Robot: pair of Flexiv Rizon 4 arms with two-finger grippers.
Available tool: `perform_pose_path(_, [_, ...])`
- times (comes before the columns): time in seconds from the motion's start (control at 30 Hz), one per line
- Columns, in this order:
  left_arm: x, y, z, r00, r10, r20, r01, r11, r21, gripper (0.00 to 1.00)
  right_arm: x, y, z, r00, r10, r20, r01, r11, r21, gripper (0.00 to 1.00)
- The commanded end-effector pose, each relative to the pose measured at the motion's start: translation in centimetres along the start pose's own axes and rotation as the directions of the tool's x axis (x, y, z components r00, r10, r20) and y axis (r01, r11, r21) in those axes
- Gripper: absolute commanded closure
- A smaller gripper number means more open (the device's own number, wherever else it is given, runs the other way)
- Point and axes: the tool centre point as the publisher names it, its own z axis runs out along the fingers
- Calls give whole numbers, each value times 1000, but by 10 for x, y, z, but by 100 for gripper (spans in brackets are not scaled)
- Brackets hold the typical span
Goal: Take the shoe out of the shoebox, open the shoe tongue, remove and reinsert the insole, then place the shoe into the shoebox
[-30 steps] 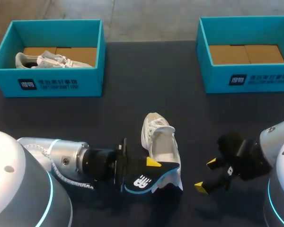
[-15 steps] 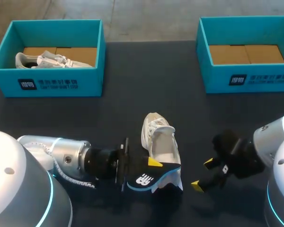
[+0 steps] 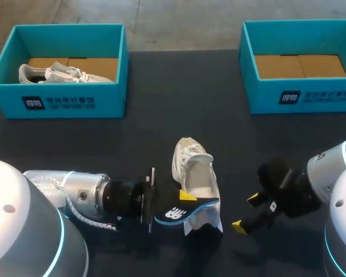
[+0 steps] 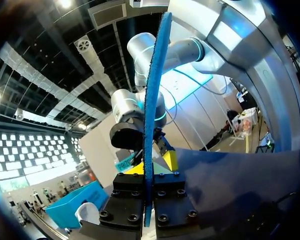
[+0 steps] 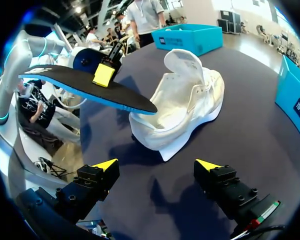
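The left gripper point(image 3: 187, 198) is clamped on the insole point(image 3: 177, 214), held over the heel of the shoe point(image 3: 197, 176), which rests on the counter point(image 3: 179, 115) between the arms — tongue raised. For reinsertion, the insole's toe should be aimed into the opening and slid in flat, while the right gripper point(image 3: 246, 212) — fingers wide apart, empty — steadies the shoe.
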Motion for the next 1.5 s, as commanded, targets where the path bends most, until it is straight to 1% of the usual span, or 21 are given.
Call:
perform_pose_path(0.03, [0,7,5,1000,-7,-3,7,1000,-2,100,1,-1,-2,1000,0,1,0,1000,-1,0])
perform_pose_path(0.17, [0,12,5,1000,-15,-2,15,1000,-13,100,1,-1,-2,1000,0,1,0,1000,-1,0])
perform_pose_path(0.4, [-1,19,4,1000,-27,5,27,999,-23,100,-2,9,8,999,-32,-13,32,999,5,0])
perform_pose_path(0.57, [-2,22,3,999,-32,5,32,999,-30,100,-7,13,14,999,-41,-22,42,999,23,0])
perform_pose_path(0.77, [-1,25,3,999,-35,3,35,999,-32,100,-13,12,21,999,-34,-26,34,999,30,0])
perform_pose_path(0.97, [-1,28,1,999,-37,6,37,999,-33,100,-15,11,26,999,-20,-26,21,999,33,0])
perform_pose_path(1.33, [0,29,-1,998,-54,12,54,998,-31,100,-14,11,27,1000,-18,-26,19,999,34,0])
perform_pose_path(1.5, [2,33,-2,998,-64,10,64,997,-42,100,-14,11,27,1000,-18,-26,19,999,34,0])
